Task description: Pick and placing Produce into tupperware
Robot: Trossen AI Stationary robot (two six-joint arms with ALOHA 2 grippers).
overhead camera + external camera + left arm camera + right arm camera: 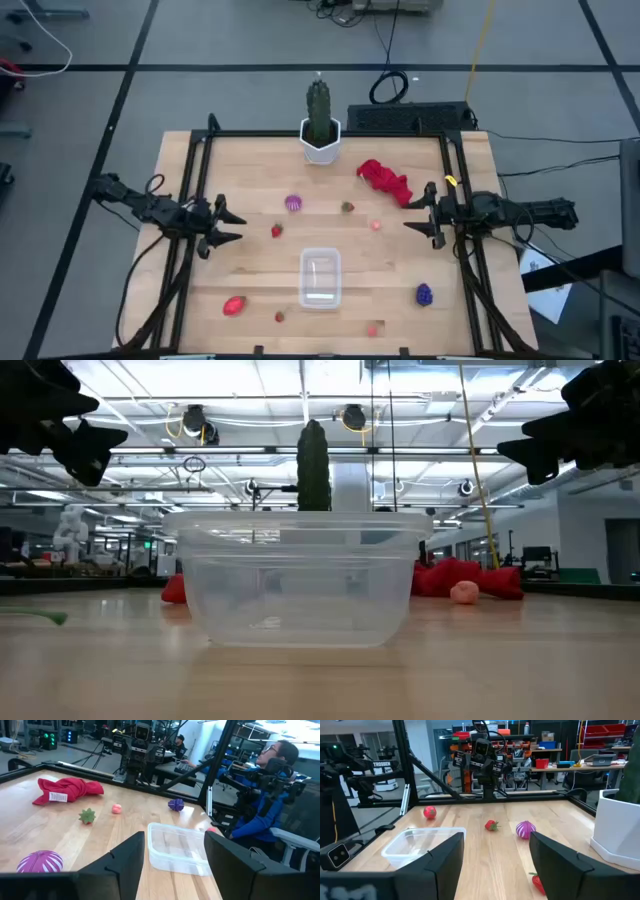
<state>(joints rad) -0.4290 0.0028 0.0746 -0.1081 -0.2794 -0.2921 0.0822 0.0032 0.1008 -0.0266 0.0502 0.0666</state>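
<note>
The clear tupperware (320, 278) stands near the table's front middle, also in the low view (300, 580). Produce lies scattered on the wood: a magenta round piece (293, 204), small strawberries (277, 230) (347, 207), a pink piece (376, 225), a purple grape bunch (424, 294) and a bigger red strawberry (234, 305). My left gripper (228, 225) hovers open at the table's left side, pointing toward the right. My right gripper (415, 212) hovers open at the right side, pointing toward the left. Both are above the table, with nothing between their fingers (127, 865) (555, 865).
A green cactus (319, 105) in a white pot (320, 142) stands at the far edge's middle. A red cloth (385, 180) lies at the far right. A black frame rail (195, 180) borders the table. A seated person (270, 795) shows beyond the table's right side.
</note>
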